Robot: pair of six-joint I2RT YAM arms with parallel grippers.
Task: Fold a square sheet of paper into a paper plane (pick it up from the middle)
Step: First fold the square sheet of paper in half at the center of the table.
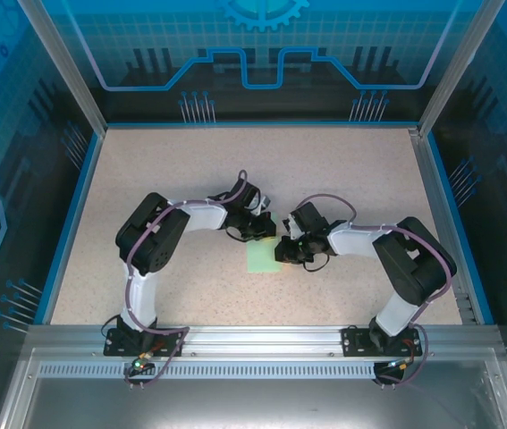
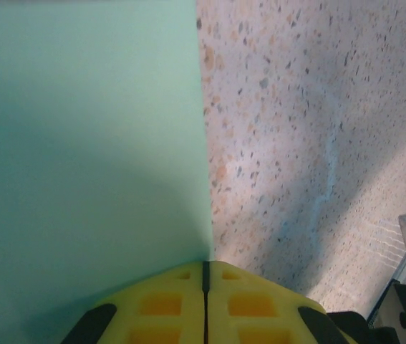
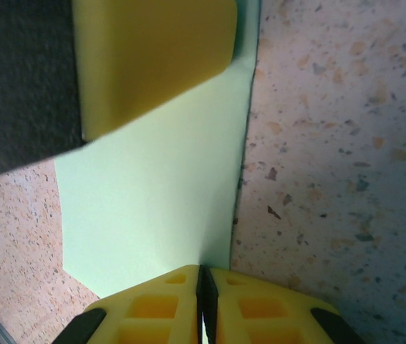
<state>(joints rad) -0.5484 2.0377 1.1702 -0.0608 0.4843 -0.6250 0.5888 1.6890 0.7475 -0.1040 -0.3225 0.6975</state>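
The square sheet of paper (image 1: 260,259) is pale green and lies mid-table as a small flat rectangle, not a pointed paper plane. In the left wrist view the paper (image 2: 81,143) covers the left half, and its straight right edge runs into the seam of my left gripper (image 2: 204,266), which is shut on it. My right gripper (image 3: 201,271) is slightly open on the same paper (image 3: 160,193) near one edge, with a green sliver showing between the pads. From above, the left gripper (image 1: 260,236) is partway along the sheet's right edge and the right gripper (image 1: 282,255) at its right side. A yellow finger (image 3: 152,57) of the left gripper covers part of the sheet.
The speckled beige table (image 1: 190,161) is bordered by a blue rim (image 1: 262,125) and walled in by blue panels. An aluminium rail (image 1: 253,340) carrying both arm bases runs along the near edge. Open tabletop lies behind and to both sides of the arms.
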